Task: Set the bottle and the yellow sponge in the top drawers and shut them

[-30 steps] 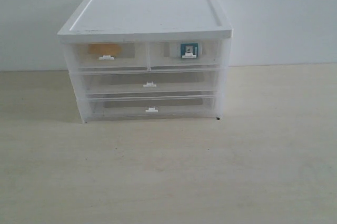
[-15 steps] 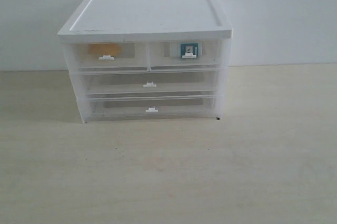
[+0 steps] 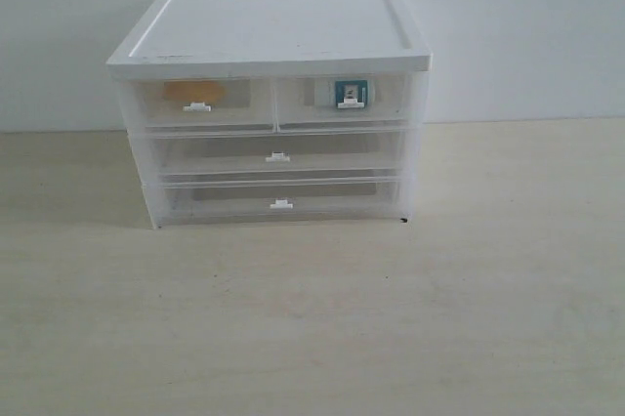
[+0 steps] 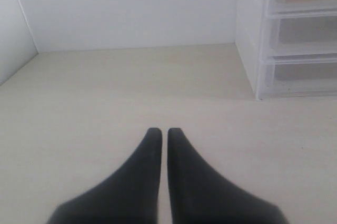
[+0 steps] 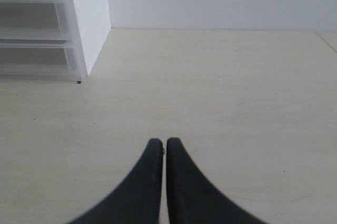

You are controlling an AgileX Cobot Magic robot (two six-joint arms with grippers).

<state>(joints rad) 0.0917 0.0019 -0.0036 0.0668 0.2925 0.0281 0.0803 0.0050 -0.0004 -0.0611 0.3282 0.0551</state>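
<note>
A white-topped chest of translucent plastic drawers (image 3: 273, 35) stands on the pale wooden desk (image 3: 312, 318). Both half-width top drawers are pushed fully in. The yellow-orange wedge-shaped sponge (image 3: 193, 92) lies inside the left top drawer (image 3: 234, 115), and the small white bottle with a blue-teal label (image 3: 350, 94) lies inside the right top drawer (image 3: 389, 111). The left gripper (image 4: 159, 132) and the right gripper (image 5: 158, 142) each have their black fingers pressed together, holding nothing, above the bare desk and apart from the chest.

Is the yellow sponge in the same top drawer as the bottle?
No, in the exterior view the yellow sponge shows through the left top drawer and the bottle through the right top drawer.
</note>
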